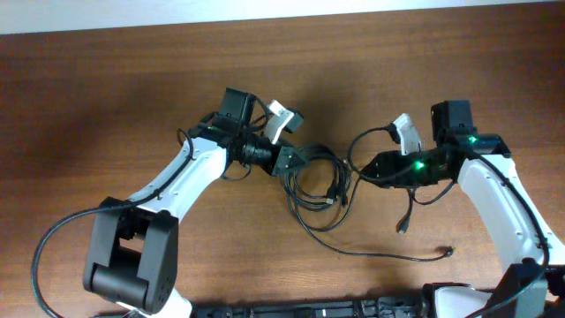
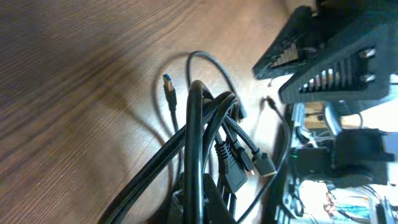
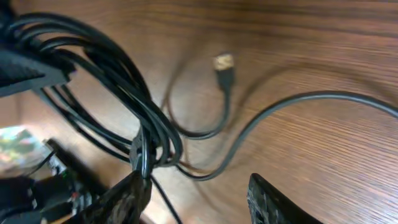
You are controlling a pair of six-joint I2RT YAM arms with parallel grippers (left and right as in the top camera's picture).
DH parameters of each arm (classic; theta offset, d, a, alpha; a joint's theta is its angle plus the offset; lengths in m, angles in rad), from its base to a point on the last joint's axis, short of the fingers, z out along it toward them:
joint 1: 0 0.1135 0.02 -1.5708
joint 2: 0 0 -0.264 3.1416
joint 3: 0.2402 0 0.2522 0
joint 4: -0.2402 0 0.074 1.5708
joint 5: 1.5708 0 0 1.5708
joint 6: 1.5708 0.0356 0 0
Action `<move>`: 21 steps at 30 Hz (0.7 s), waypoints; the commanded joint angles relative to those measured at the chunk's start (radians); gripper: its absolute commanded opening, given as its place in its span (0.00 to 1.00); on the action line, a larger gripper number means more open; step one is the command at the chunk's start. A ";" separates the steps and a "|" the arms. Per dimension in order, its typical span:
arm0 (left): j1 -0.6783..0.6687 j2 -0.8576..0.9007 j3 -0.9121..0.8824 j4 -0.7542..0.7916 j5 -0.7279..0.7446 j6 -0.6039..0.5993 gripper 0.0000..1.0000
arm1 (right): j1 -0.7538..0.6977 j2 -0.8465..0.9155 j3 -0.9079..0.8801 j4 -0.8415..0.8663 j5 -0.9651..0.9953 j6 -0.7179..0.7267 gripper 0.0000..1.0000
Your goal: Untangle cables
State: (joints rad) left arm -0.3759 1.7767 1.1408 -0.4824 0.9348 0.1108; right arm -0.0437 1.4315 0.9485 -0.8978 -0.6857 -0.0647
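The cables (image 1: 320,184) hang in a tangle of loops above the tabletop (image 1: 106,97), between the two arms. The left end effector (image 1: 289,162) sits at the tangle's left edge, closed on a bundle of strands. In the left wrist view that bundle rises from the bottom edge as one tight sheaf, and a blue-tipped plug (image 2: 168,83) lies apart on the wood.

The right end effector (image 3: 199,190) is spread wide, with bare wood showing between its fingers (image 3: 127,194). The knotted part of the cables runs just beside the finger at that view's left; I cannot tell whether they touch. A gold-tipped plug (image 3: 224,62) lies beyond. One trailing strand (image 1: 388,256) runs off toward the front right.

The left end effector's own fingers are cut off by the frame edge, and the nearest strands are blurred.
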 commanded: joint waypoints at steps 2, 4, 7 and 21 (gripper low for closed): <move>-0.002 -0.022 0.003 0.014 0.203 0.060 0.00 | 0.071 -0.016 -0.001 -0.003 -0.101 -0.104 0.53; -0.002 -0.022 0.003 0.014 0.267 0.061 0.00 | 0.133 -0.016 -0.001 0.031 -0.097 -0.103 0.53; -0.002 -0.022 0.003 0.014 0.274 0.061 0.00 | 0.155 -0.016 -0.001 0.061 -0.097 -0.103 0.29; -0.002 -0.022 0.003 -0.020 0.182 0.061 0.00 | 0.154 -0.016 -0.001 0.172 -0.088 -0.103 0.22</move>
State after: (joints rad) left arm -0.3767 1.7767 1.1408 -0.4976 1.0992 0.1574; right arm 0.1059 1.4315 0.9478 -0.7284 -0.7662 -0.1612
